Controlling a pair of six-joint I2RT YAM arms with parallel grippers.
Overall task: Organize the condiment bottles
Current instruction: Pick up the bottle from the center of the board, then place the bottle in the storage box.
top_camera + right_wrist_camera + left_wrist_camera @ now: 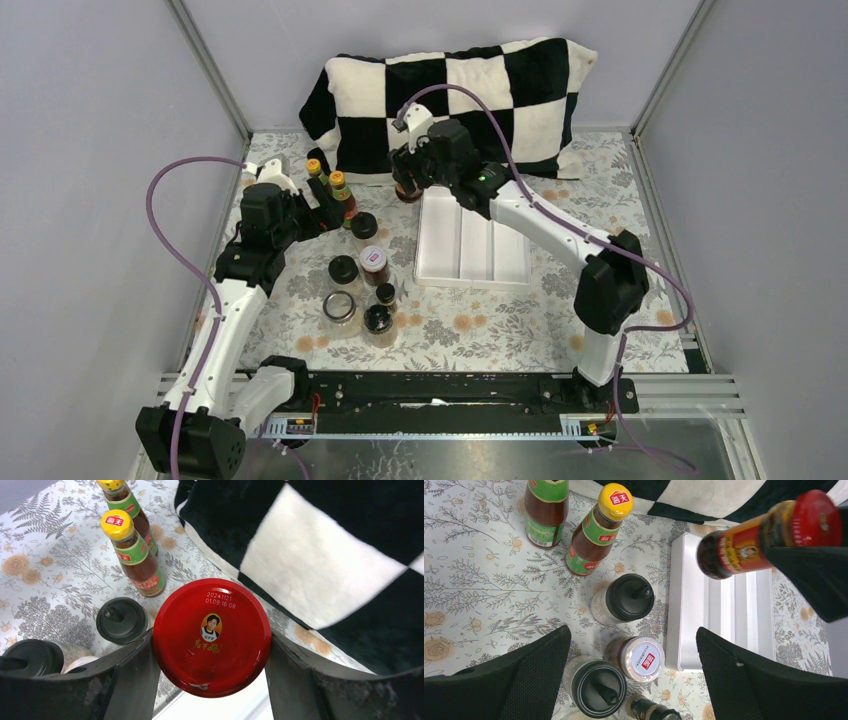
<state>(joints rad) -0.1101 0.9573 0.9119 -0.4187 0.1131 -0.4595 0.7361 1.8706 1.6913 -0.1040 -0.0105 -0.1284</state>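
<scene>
Right gripper (408,182): the fingers pinch the red-lidded jar (212,637), one on each side of the lid. The jar is at upper centre of the top view, at the far left corner of the white tray (470,275) and just in front of the checkered cushion (450,100). Its base is held clear above the tray.

Left gripper (632,635): fingers spread wide with nothing between them, above the bottle cluster at left centre of the top view.

Remaining bottles, left wrist view: the yellow-capped sauce bottles (596,535) stand side by side at upper left. Below them is a black-capped spice jar (626,597), then a white-lidded jar (640,658) just beside the tray's left rim, then a second black-capped jar (599,687) at the lower edge.

The clear glass jar (340,307) stands at the near side of the cluster in the top view. All rest on the floral tablecloth (500,320)
</scene>
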